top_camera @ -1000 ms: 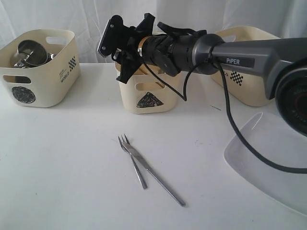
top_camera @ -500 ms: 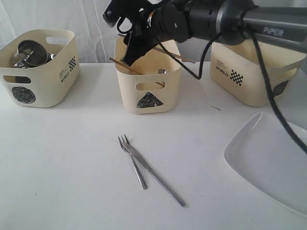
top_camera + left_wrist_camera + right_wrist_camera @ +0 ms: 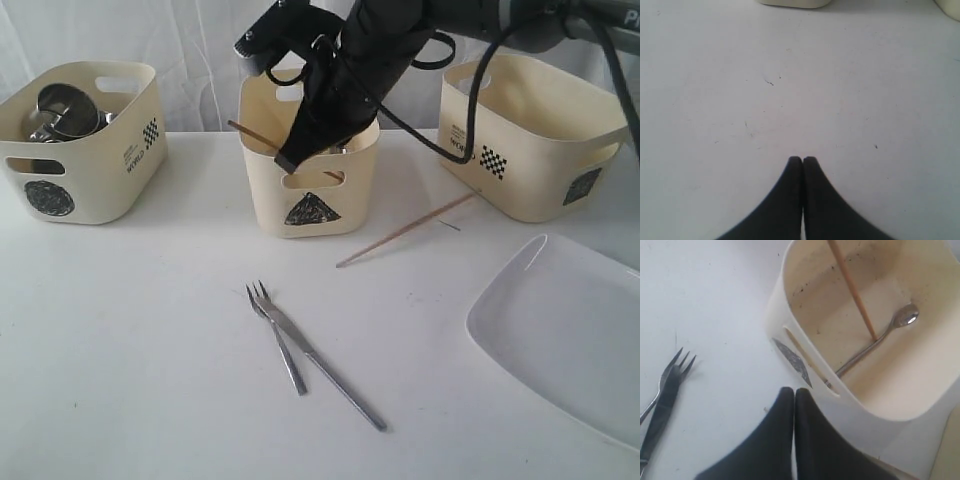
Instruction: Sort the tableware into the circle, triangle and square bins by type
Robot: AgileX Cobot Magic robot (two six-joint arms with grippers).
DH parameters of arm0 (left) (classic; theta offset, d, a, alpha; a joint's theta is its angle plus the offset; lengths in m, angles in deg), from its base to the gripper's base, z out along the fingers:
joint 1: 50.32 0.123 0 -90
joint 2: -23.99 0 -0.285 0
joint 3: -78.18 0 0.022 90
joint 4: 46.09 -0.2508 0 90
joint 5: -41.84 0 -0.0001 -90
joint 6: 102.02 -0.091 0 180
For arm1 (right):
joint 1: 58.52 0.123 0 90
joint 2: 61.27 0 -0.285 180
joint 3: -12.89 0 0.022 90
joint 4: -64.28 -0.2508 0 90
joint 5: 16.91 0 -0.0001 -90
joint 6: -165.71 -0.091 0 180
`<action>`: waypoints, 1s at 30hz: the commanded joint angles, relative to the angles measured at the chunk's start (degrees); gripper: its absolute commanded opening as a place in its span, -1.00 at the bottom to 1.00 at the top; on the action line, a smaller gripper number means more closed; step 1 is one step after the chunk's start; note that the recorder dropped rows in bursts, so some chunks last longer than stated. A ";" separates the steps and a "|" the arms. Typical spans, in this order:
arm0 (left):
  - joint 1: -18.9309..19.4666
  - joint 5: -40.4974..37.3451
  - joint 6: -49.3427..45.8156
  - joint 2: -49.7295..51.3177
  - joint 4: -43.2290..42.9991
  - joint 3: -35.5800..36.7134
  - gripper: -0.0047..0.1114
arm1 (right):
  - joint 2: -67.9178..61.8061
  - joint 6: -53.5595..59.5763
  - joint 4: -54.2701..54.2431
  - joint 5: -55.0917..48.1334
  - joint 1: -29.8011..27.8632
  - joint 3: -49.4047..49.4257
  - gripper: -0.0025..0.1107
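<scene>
Noting both jaws pressed together, empty: right gripper (image 3: 793, 390) over the triangle bin (image 3: 265, 195), left gripper (image 3: 802, 159) over the table (image 3: 840, 75). We see 1 chopstick (image 3: 852, 287) inside that bin, a 2nd chopstick (image 3: 405, 232) on the table beside it.

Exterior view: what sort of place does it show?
Most likely a robot test bench, not a real kitchen. A white table stands before a white curtain; a circle bin, a triangle bin and a square bin stand in a row; a black robot arm reaches over the middle one.
</scene>
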 commanded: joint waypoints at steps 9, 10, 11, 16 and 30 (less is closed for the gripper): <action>-0.24 -1.58 -0.12 -0.22 0.59 0.44 -0.91 | 1.85 -2.95 -2.45 -14.72 -0.13 0.13 -0.96; -0.24 -1.58 -0.12 -0.22 0.59 0.44 -0.91 | 2.12 -2.40 -2.87 -15.99 -0.13 0.13 -0.96; -0.24 -1.58 -0.12 -0.22 0.59 0.44 -0.91 | 2.59 -2.35 -3.04 -17.15 -0.13 0.13 -0.96; -0.24 -1.58 -0.12 -0.22 0.59 0.44 -0.91 | 3.25 -4.62 -5.03 -21.27 -0.25 1.26 -0.96; -0.24 -1.58 -0.12 -0.22 0.59 0.44 -0.91 | 3.25 -2.94 -20.66 -16.08 -2.59 27.48 -0.96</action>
